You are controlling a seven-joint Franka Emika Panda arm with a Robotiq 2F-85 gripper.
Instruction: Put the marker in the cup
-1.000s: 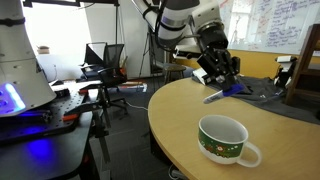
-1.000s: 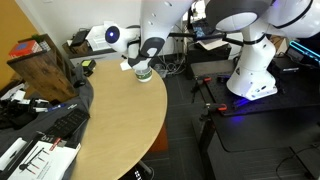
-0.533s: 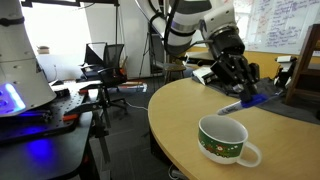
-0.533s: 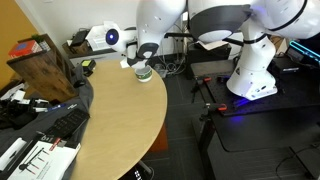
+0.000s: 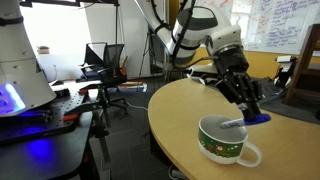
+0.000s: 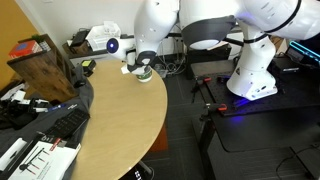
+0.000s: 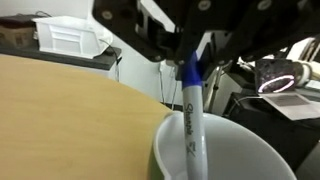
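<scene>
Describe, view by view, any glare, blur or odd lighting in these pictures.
Wrist view: the end effector is dark and blurred against a bright background, while the marker is sharper. In an exterior view, the window is blown out white. In an exterior view, a blue glow spots the dark right side.

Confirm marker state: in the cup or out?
Not dropped in: the end effector is shut on the marker, whose lower end points into the cup in the wrist view. Tip depth: cannot tell.
</scene>
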